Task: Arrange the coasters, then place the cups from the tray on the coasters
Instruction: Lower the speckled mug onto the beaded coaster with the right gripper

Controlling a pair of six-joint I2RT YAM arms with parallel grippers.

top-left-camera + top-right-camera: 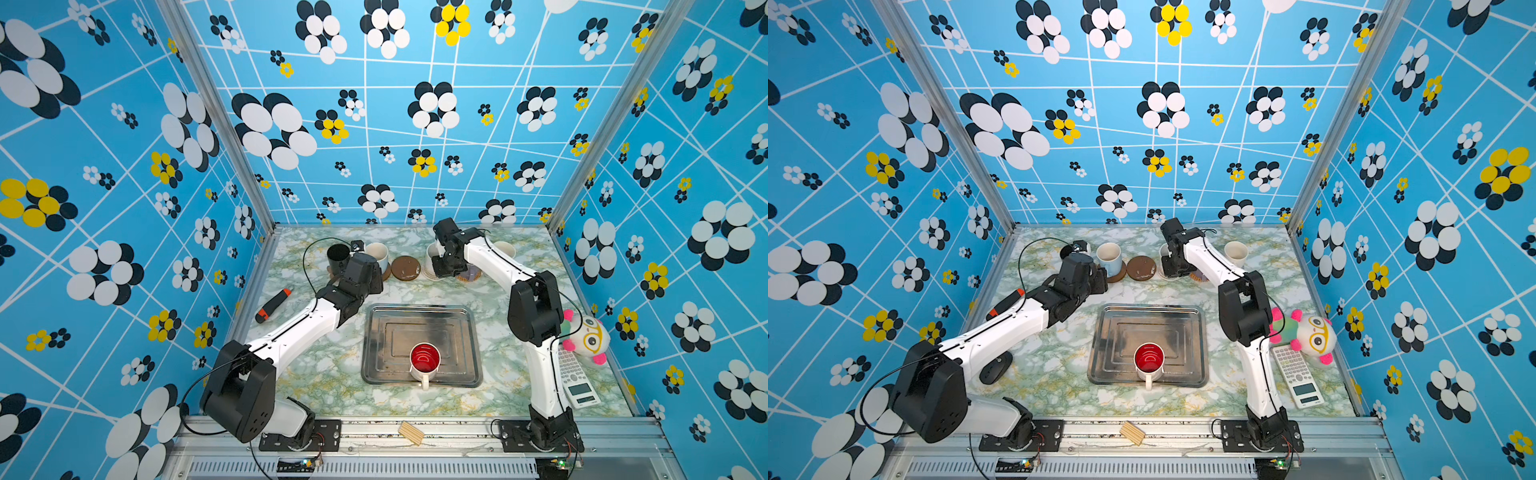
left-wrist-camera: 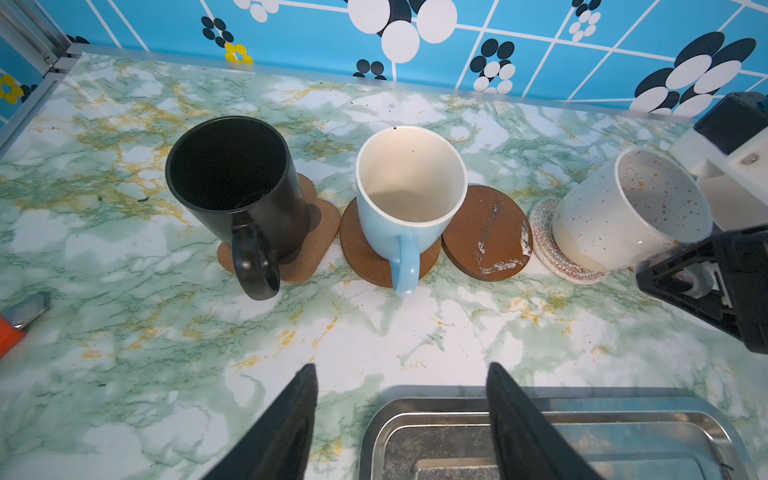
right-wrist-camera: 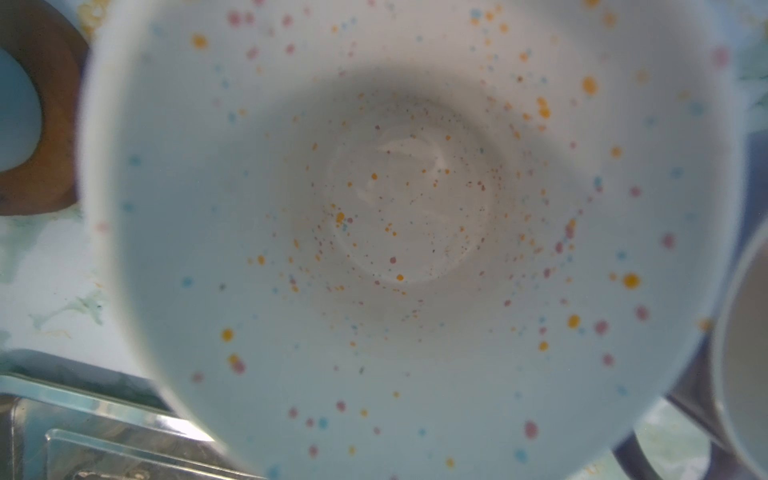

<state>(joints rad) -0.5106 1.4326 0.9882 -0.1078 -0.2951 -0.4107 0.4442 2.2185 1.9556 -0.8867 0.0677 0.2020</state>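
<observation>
We note the far row best in the left wrist view. A glossy black handled mug [image 2: 232, 183] stands on a brown paw-shaped cork coaster [image 2: 322, 232]. Next to it a light blue handled mug [image 2: 409, 195] stands on a brown cork disc [image 2: 359, 257]. Then comes a bare dark-brown disc [image 2: 486, 232], scuffed white. After it, a speckled white mug [image 2: 623, 212] stands on a whitish lacy disc [image 2: 544, 245].

The left gripper [image 2: 401, 368] hangs empty with its jaws apart, over the marbled table [image 2: 166, 332] between the blue mug and the rim of the shiny steel tray [image 2: 415, 409].

Only the top views show the white mug with red inside [image 1: 424, 359]; it stands in the tray's near half. A top view also shows a black oval object [image 1: 995, 368], which the left arm hides in its twin.

The right gripper [image 1: 444, 266] sits at the speckled mug. The right wrist view looks straight into that mug and shows no fingers, so we cannot tell whether it grips. A lavender mug [image 1: 471, 272] peeks from under the right forearm. A cream mug [image 1: 503, 248] stands at the far right, visible in both top views only.
</observation>
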